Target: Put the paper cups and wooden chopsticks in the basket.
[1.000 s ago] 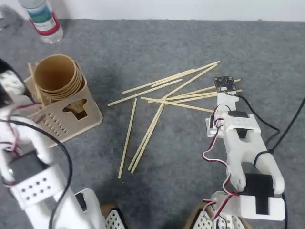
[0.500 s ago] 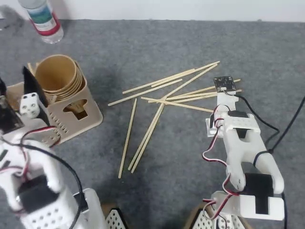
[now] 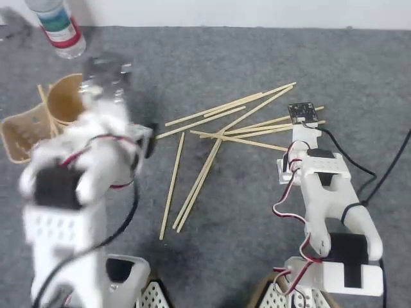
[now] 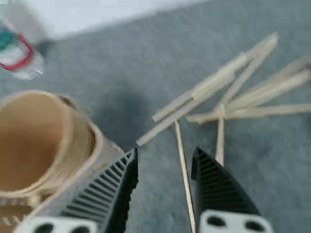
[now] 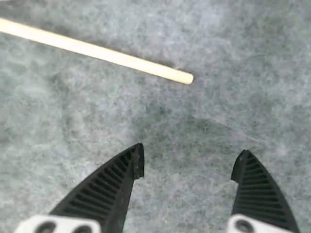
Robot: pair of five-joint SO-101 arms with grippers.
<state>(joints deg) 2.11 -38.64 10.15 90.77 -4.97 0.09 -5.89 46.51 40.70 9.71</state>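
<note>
Nearest the arm bases, the right arm [image 3: 327, 192] stretches over the grey worktop [image 3: 244, 244]. Its wrist sits above the right-hand ends of the scattered chopsticks [image 3: 231, 104]. In the right wrist view, the right end effector [image 5: 190, 150] is wide open and holds nothing. It hangs over bare grey surface, with the blunt end of one chopstick [image 5: 97, 51] lying just beyond its tips.

The left arm [image 3: 70, 179] is blurred and leans in over the near side of the basket [image 3: 22, 131], covering much of it. In the left wrist view, the left end effector [image 4: 165, 153] has its jaws a little apart and nothing clamped between them. It points down at the worktop right beside the basket, and one thin stick [image 4: 182, 165] lies on the surface in the gap between the tips.

A little farther out, one stick [image 3: 171, 186] and a close pair [image 3: 198, 183] lie slanted between the two arms. Beyond them the rest lie in a crossed, fanned-out pile, all loose on the worktop and outside the basket.

The paper cups [image 3: 64, 99] stand nested in a stack inside the basket, mouth upward. A few sticks stand upright [image 3: 43, 106] in the compartment beside them.

Farthest off, a bottle [image 3: 58, 22] stands near the worktop's back edge.
</note>
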